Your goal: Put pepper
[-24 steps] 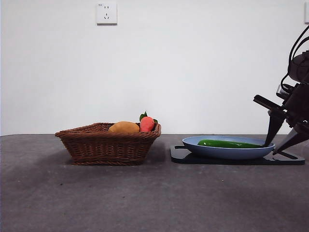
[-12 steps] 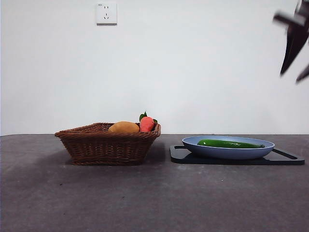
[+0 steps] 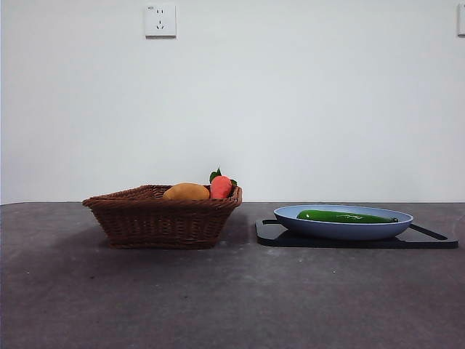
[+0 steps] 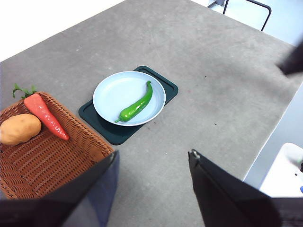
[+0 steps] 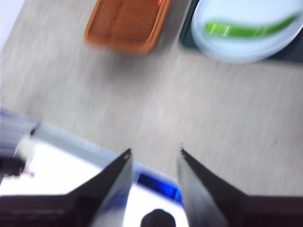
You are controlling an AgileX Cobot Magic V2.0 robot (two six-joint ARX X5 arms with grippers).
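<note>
The long glossy green pepper lies flat in the round pale blue plate on the dark tray, looks delivered, with the left claw and right claw both released, empty, high above the desk.

The grey table has a dull, faintly speckled top. Two things lie directly on it. A brown wicker basket sits toward nine o'clock in the front view. A dark flat tray sits toward three o'clock, well apart from the basket. The blurred right wrist view probably shows the same grey top.
</note>
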